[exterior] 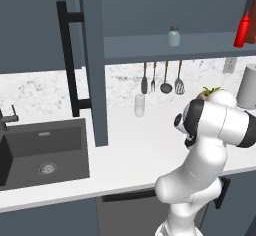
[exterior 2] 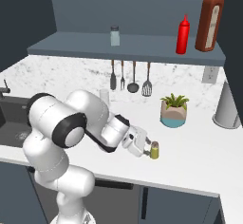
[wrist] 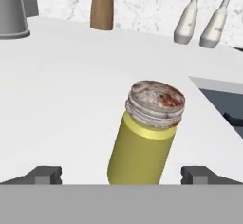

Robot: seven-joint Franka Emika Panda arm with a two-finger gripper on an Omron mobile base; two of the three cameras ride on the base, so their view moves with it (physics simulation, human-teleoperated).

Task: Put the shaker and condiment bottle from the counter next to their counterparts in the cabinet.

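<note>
- dark inset sink point(exterior: 45, 152) sits at the far left of the white counter point(exterior: 140, 145); the left base view shows its basin and drain, the right base view only part of the sink.
- dark slate-blue wall cabinet door point(exterior: 92, 55) stands open, its long black bar handle point(exterior: 67, 57) seen in the left base view.
- on the cabinet shelf point(exterior 2: 128, 45): a small pale blue-green glass shaker with a grey cap point(exterior 2: 115, 35), then well to its right the small bright red squeeze bottle with a pointed nozzle point(exterior 2: 183, 34), just beside the taller darker brown-red bottle point(exterior 2: 210, 21). the left base view cuts the brown-red bottle at the frame edge.
- four metal utensils point(exterior 2: 129, 78) hang below the shelf.
- a small olive-yellow shaker jar with a rusty mottled metal cap point(wrist: 144, 133) stands upright on the counter near its front edge.
- two-finger gripper point(exterior 2: 147, 148) is low at the counter, jaws spread wide either side of the yellow jar, not touching it in the hand view; the arm hides this in the left base view.
- potted green plant in a pale bowl point(exterior 2: 174, 110) stands behind the jar.
- a grey cylindrical appliance base point(exterior 2: 227, 109) is at far right.
</note>
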